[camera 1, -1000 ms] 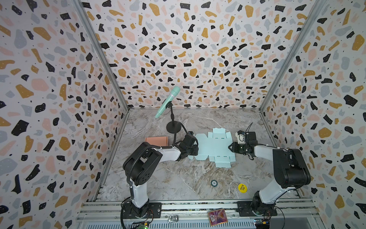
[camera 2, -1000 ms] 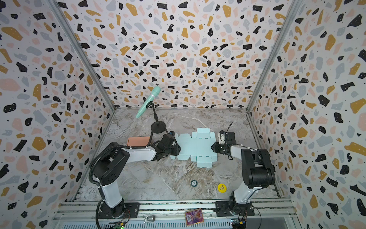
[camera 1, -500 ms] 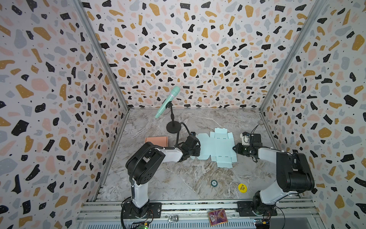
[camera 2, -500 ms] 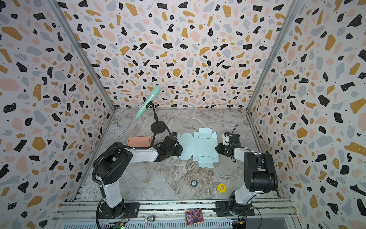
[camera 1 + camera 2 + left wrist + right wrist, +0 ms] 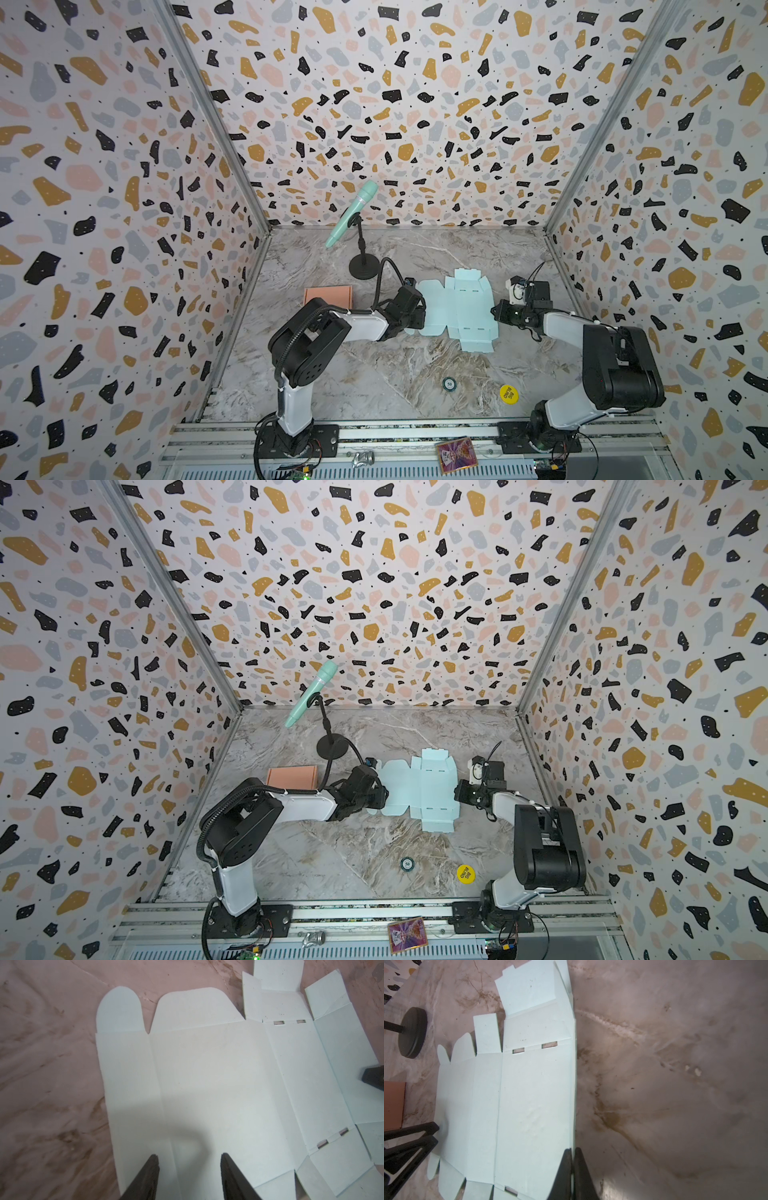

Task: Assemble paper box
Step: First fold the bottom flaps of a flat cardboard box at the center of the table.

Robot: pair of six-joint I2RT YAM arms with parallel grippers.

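Item: flat box blank, side panel pinched for the first fold

Location: pale blue box blank (image 5: 455, 309) is laid unfolded on the marble table (image 5: 395, 374), between the two arms, near the microphone stand (image 5: 364, 266) and well apart from the pink box (image 5: 328, 294).

Right gripper (image 5: 572, 1154): pressed together on the blank's outer edge panel, as shown in the right wrist view; the thin card is caught between the fingertips.

Left gripper (image 5: 188, 1159): spread, set over the opposite end of the blank; contact with the card cannot be told.

Handling, judged: the pinched panel should be raised slowly about its scored crease, so that the card bends at the line and not beside it. The far end is best pressed flat by the left gripper, since a light sheet will likely slide or lift whole. The slots (image 5: 534, 1048) along the crease should be left uncovered for the tabs.
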